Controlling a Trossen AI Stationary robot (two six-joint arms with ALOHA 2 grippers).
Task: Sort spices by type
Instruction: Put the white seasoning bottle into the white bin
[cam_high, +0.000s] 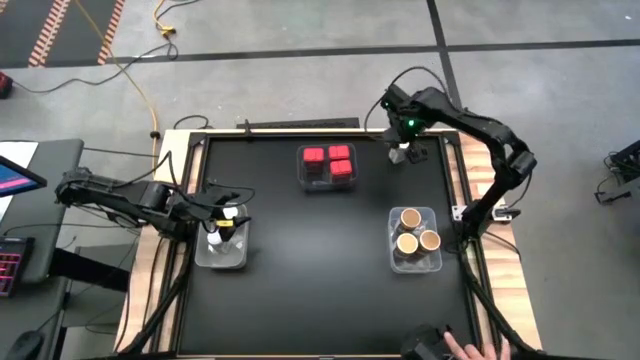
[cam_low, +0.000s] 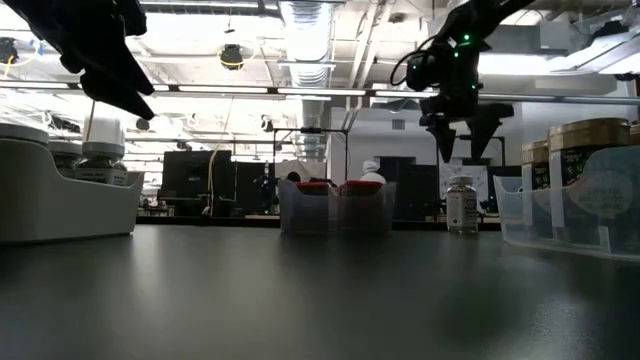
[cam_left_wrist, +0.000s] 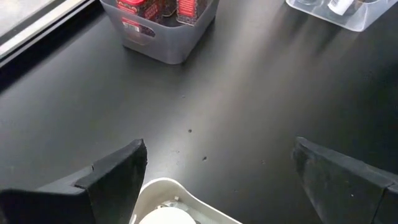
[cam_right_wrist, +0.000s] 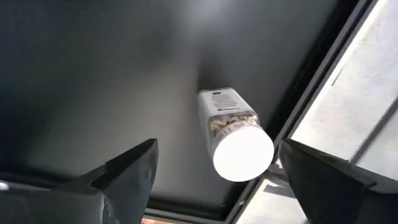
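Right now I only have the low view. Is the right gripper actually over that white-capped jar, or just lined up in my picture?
Observer: Over it. Right gripper hangs above the white-capped jar, jaws open on either side, not touching.
Operator: Where is the jar standing?
Observer: Alone on the table's far right corner, outside every bin.
Operator: Left arm?
Observer: Left gripper is open over the near-left bin.

- From overhead I get even light; the black table (cam_high: 330, 250) looks matte and shadows under the bins are faint.
- At table height, ceiling lights (cam_low: 300, 25) blow out, and both arms go to silhouette.
- A pale sheen streaks the tabletop.
- On my right wrist, the white-capped jar (cam_right_wrist: 233, 134) glares and its cap is overexposed.
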